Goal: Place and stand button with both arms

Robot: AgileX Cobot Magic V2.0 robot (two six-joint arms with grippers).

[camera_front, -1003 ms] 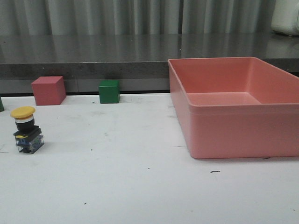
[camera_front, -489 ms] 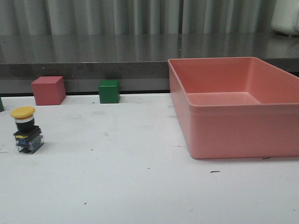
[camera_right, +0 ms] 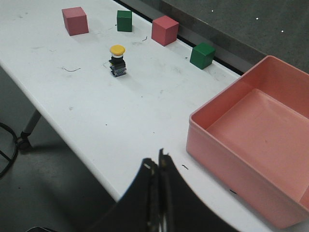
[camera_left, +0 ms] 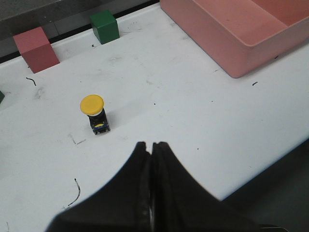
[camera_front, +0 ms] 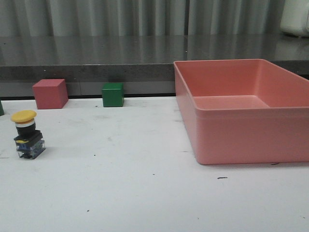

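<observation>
The button [camera_front: 28, 134] stands upright on the white table at the left, yellow cap up on its black and clear base. It also shows in the left wrist view [camera_left: 94, 113] and the right wrist view [camera_right: 117, 60]. My left gripper [camera_left: 150, 145] is shut and empty, held above the table's front part, apart from the button. My right gripper [camera_right: 157, 160] is shut and empty, held above the table's front edge, far from the button. Neither arm shows in the front view.
A large pink bin [camera_front: 241, 108] stands at the right. A red cube [camera_front: 49, 93] and a green cube [camera_front: 113, 94] sit at the table's back edge. The right wrist view shows another pink cube [camera_right: 75, 21] and green cube [camera_right: 124, 21] further left.
</observation>
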